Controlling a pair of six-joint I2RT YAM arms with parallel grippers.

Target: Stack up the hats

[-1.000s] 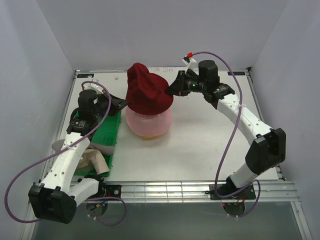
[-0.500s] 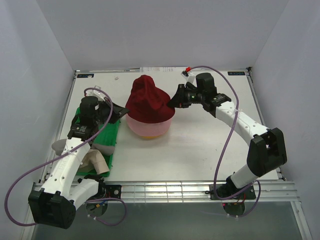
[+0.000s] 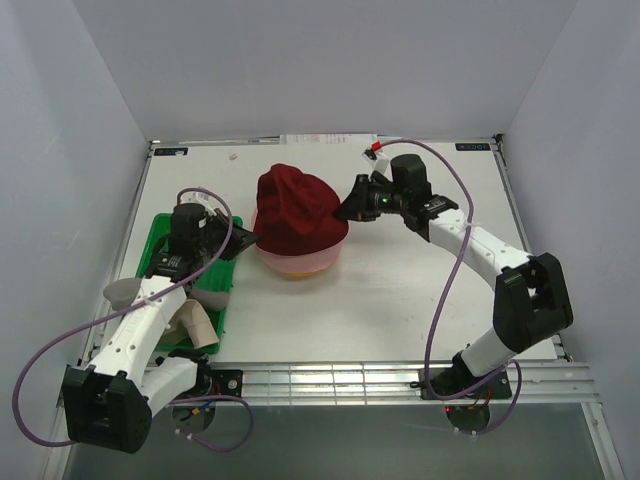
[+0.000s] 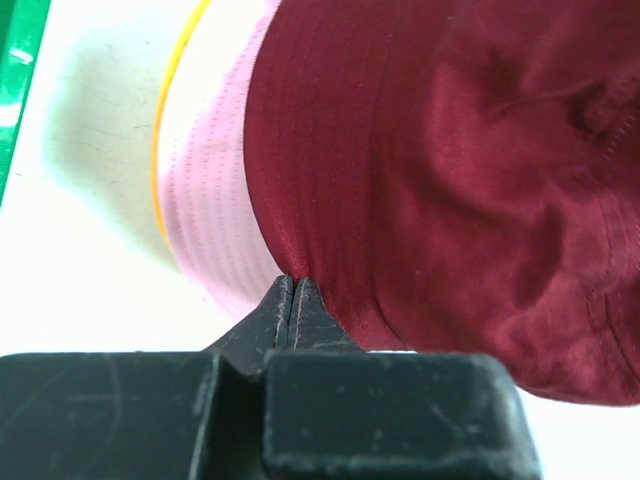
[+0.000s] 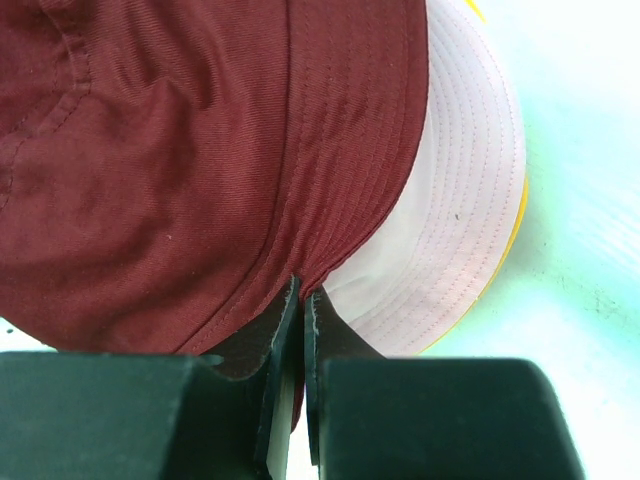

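The dark red hat sits crown up on the pale pink hat, with a yellow-orange hat's rim showing beneath. My left gripper pinches the red brim's left edge and my right gripper pinches its right edge. In the left wrist view, the left gripper is shut on the dark red hat just above the pink hat. Seen from the right wrist, the right gripper is shut on the red brim, with the pink hat below.
A green tray lies at the left under my left arm. A grey hat and a beige hat rest at its near end. Walls close in the table on three sides.
Both grippers have come down with the dark red hat. It hung tall and stretched above the pink hat; now it has settled over the pink hat's crown.
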